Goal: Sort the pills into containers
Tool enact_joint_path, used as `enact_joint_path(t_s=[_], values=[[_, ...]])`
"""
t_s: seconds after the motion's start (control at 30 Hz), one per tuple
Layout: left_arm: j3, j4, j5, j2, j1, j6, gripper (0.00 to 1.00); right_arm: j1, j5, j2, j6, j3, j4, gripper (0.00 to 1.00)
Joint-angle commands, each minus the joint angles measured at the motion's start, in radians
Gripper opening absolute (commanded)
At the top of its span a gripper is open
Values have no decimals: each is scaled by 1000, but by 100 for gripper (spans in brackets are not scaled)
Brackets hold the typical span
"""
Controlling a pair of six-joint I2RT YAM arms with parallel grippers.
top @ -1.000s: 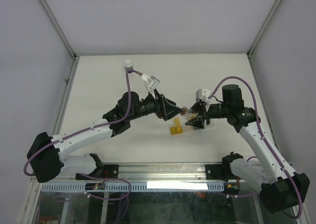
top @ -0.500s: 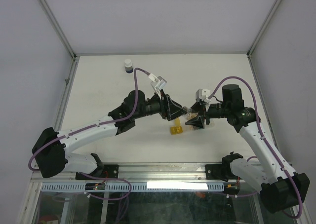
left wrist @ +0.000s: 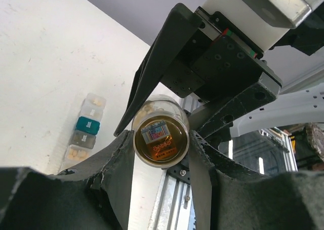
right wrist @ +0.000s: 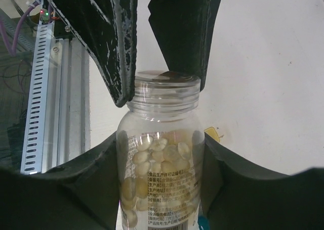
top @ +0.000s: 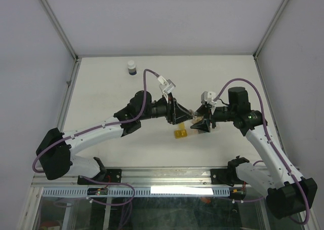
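Two arms meet over the middle of the table [top: 101, 88]. The right end effector [top: 200, 119] pinches a clear pill bottle [right wrist: 161, 154] round its body, and the bottle is packed with pale pills. The left end effector [top: 181, 115] faces it from the other side, its fingers [right wrist: 114, 47] pressed against either side of the bottle's top. The containers [left wrist: 87, 131] sit in a short row on the table close below the arms, one teal among clear ones, some with pale pills inside. A small white bottle [top: 131, 68] with a dark band stands well apart, near the far left corner.
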Motion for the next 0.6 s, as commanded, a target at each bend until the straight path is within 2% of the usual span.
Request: enact_joint_path(t_s=[0.0,0.1,0.2,0.33,0.47,0.5,0.57], values=[[80,19,242,39,-14,103,18,-1,-14,-8,-1,32,57,0],[109,-34,347,77,-14,272,17,-1,-13,-11,-1,32,56,0],[156,-186,366,103,-13,536,17,-3,-13,-14,0,32,57,0],[170,-260,438,114,-9,831,19,-6,-16,-18,-1,33,54,0],[212,-332,529,122,21,1025,22,-6,-17,-21,-2,33,53,0],[232,-352,565,134,37,1041,27,-6,-17,-22,-3,34,52,0],[256,-360,589,150,53,1044,46,-7,-17,-24,-5,34,51,0]])
